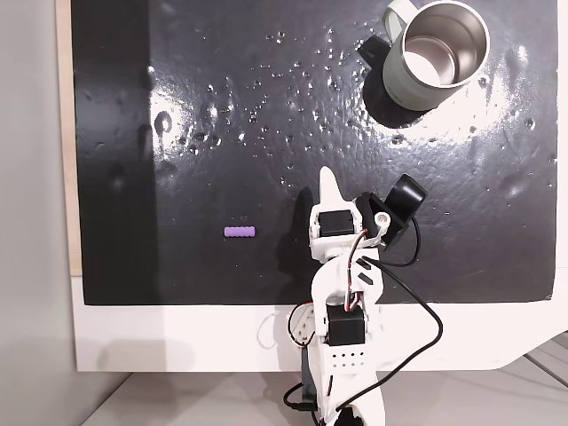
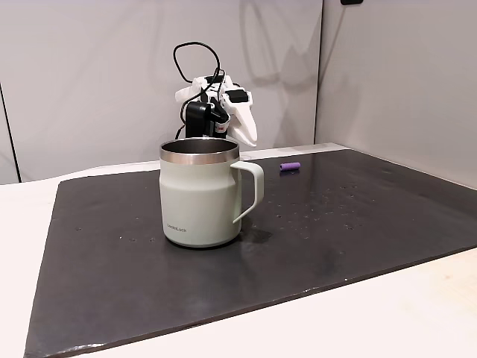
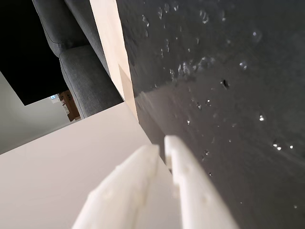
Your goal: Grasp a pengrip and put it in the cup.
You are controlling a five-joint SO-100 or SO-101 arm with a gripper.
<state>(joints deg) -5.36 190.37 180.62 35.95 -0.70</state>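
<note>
Claw (image 3: 162, 143) closed, nothing held, raised above dark mat (image 1: 177, 133) on desk (image 1: 177, 337). Pengrip (image 1: 240, 232) lies flat on mat, left of claw in fixed view from above, well apart from cup (image 1: 430, 53). Cup upright, at mat's far right corner.

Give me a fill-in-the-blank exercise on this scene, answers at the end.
1. The pengrip lies on the ____ mat.
2. The cup stands ____.
3. The gripper has its jaws ____.
4. The cup holds ____ pengrip.

Answers: black; upright; shut; no
</note>
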